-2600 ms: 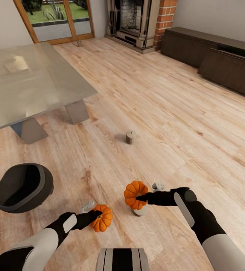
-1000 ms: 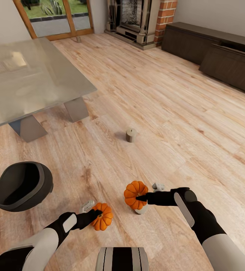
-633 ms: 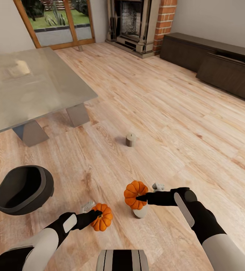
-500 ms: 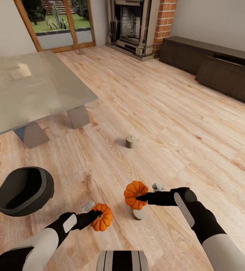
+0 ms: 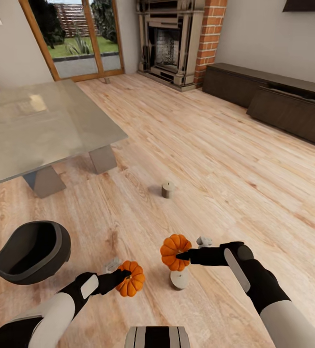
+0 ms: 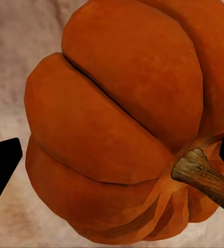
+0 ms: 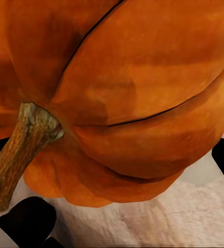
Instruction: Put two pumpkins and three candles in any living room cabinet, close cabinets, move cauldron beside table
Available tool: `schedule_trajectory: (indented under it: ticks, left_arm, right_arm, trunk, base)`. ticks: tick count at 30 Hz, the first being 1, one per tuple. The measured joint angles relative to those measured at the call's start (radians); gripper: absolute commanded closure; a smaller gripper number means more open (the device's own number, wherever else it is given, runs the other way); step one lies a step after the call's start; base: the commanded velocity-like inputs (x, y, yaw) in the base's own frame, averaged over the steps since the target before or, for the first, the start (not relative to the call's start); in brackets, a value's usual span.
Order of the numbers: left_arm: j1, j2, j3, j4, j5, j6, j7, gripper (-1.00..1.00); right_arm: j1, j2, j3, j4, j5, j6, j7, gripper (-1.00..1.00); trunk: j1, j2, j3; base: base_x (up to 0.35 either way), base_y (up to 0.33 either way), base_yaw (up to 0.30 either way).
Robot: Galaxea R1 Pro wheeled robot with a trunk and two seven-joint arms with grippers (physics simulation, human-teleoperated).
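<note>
- We've got the left jaws [image 5: 122, 276] low in the frame, left of centre, clamped on the left pumpkin [image 5: 131, 284]; it sits right at their tips.
- Up close in the left wrist view, that pumpkin [image 6: 122, 124] bulges between two dark finger tips at either edge, its brown stem pointing off to one side.
- Over to the right jaws [image 5: 181, 254], lower centre of the frame: they're closed on the right pumpkin [image 5: 174, 252], which juts out past the tips toward the left.
- The right wrist view has this pumpkin [image 7: 132, 98] pressed in close, its stem slanting down and a dark finger at the edge.
- Directly under that held pumpkin in the head view we see a near candle [image 5: 179, 279] on the wood floor [image 5: 234, 183]; whether the two touch, we can't tell.
- A far candle [image 5: 167, 189] stands upright on the floor at mid-frame, well apart from both arms.
- The cauldron [image 5: 33, 251] sits at lower left, mouth tipped toward us, near the left arm.
- The desk [image 5: 46, 125] with its grey glass top fills the upper left.
- The dark cabinet [image 5: 273, 99] runs along the wall at upper right, its nearer front pulled open, beside the brick fireplace [image 5: 176, 38].
</note>
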Motion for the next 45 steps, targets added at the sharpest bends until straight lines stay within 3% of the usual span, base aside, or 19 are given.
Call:
schedule_trajectory:
  ticks: [1, 3, 29, 45]
  left_arm:
    - [0.000, 0.001, -0.001, 0.000, 0.001, 0.001, 0.000, 1.00]
    - [0.000, 0.002, -0.002, 0.000, 0.001, 0.002, -0.001, 1.00]
    - [0.000, 0.004, -0.005, 0.001, -0.004, 0.008, 0.001, 1.00]
    - [0.000, 0.003, -0.009, 0.002, -0.005, 0.007, 0.001, 1.00]
  right_arm:
    - [0.000, 0.000, 0.000, 0.003, 0.013, -0.004, 0.002, 1.00]
    - [0.000, 0.000, 0.000, 0.005, -0.003, -0.001, 0.004, 1.00]
    - [0.007, -0.002, 0.000, 0.008, 0.003, -0.008, 0.004, 1.00]
    - [0.008, -0.002, -0.002, 0.008, 0.002, -0.005, 0.005, 1.00]
  trunk:
    - [0.000, 0.000, 0.004]
    - [-0.001, 0.001, 0.012]
    - [-0.013, 0.007, 0.152]
    - [-0.020, 0.011, 0.211]
  base:
    - [0.000, 0.000, 0.000]
    - [0.000, 0.000, 0.000]
    - [0.000, 0.000, 0.000]
    - [0.000, 0.000, -0.076]
